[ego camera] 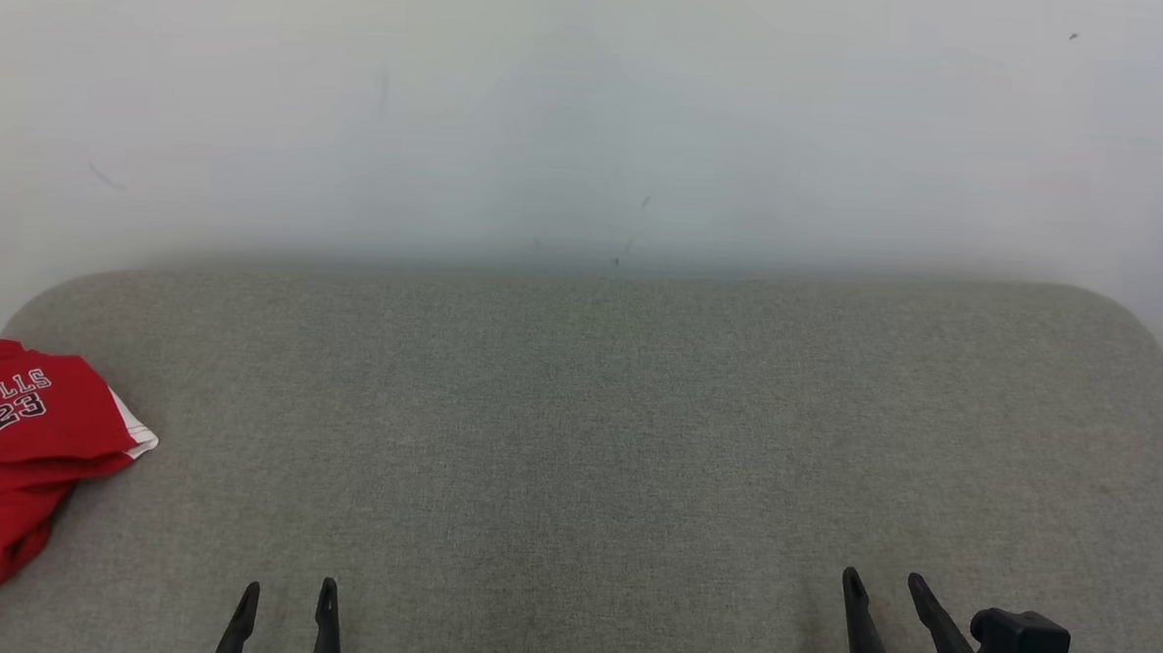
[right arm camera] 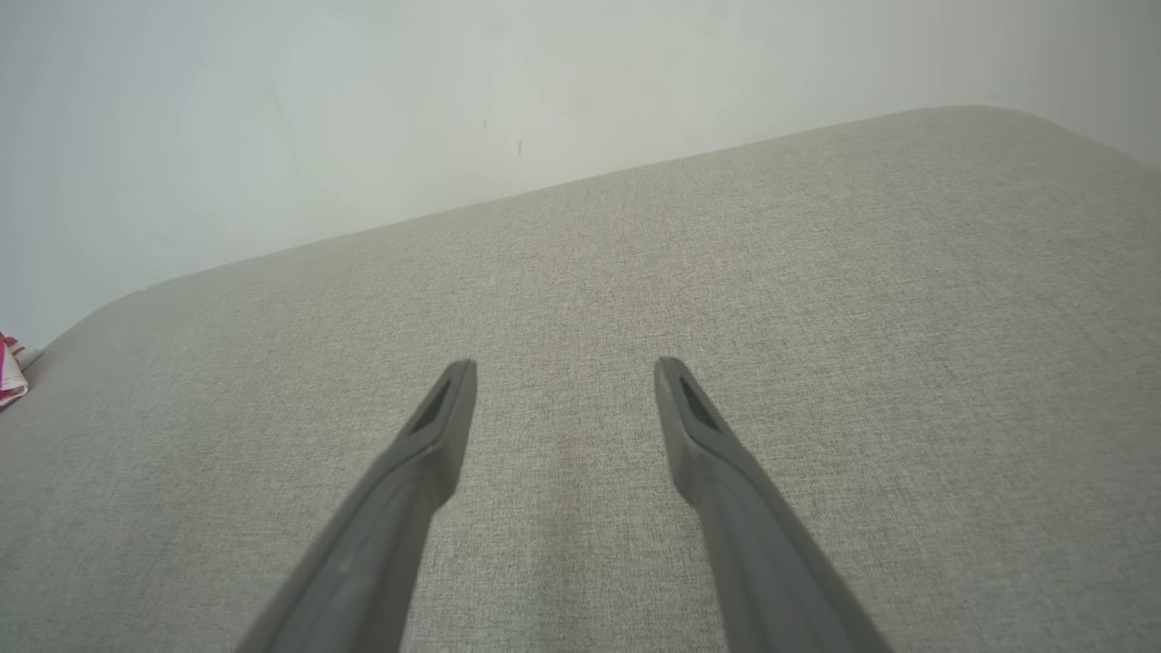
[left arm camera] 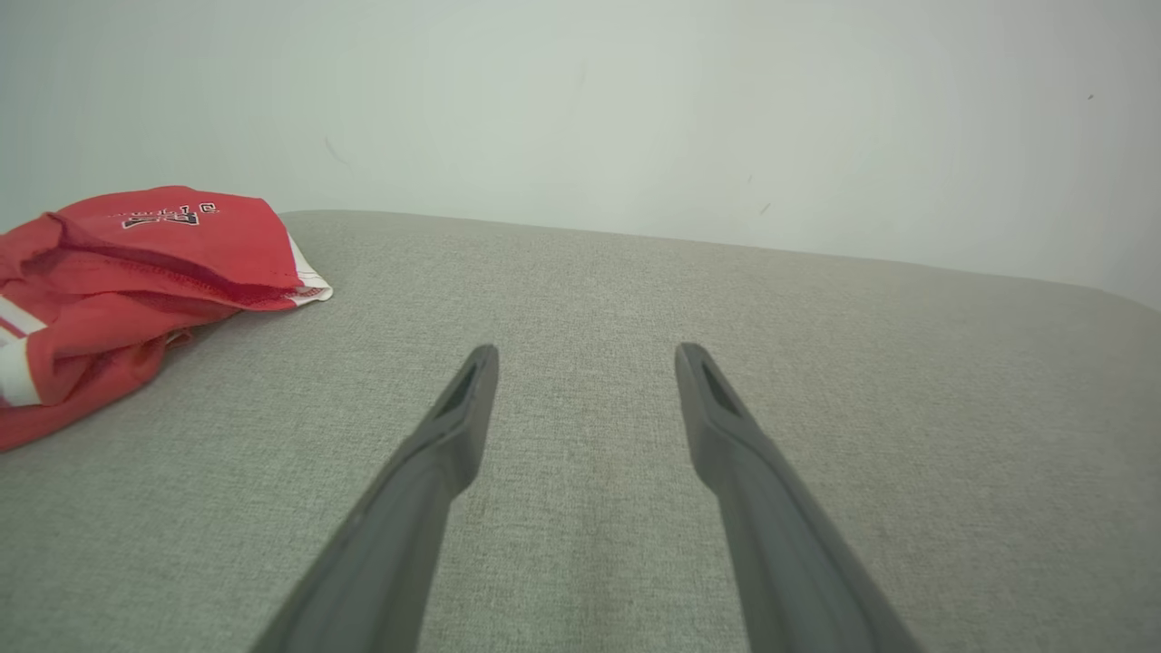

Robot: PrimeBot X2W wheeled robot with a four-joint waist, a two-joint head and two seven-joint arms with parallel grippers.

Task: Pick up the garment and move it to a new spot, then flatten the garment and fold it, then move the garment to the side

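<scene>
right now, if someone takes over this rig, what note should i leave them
Left gripper: open, holding nothing, over the near part of the grey cushion.
Right gripper: open, holding nothing, also over the near part.
Garment: the red jersey lies bunched at the cushion's left edge, apart from both grippers.
Done: nothing that shows; the jersey is neither flat nor neatly folded.
Left: pick it up, move it to a new spot, flatten, fold, set aside. The left arm looks nearer for the first grasp.
</scene>
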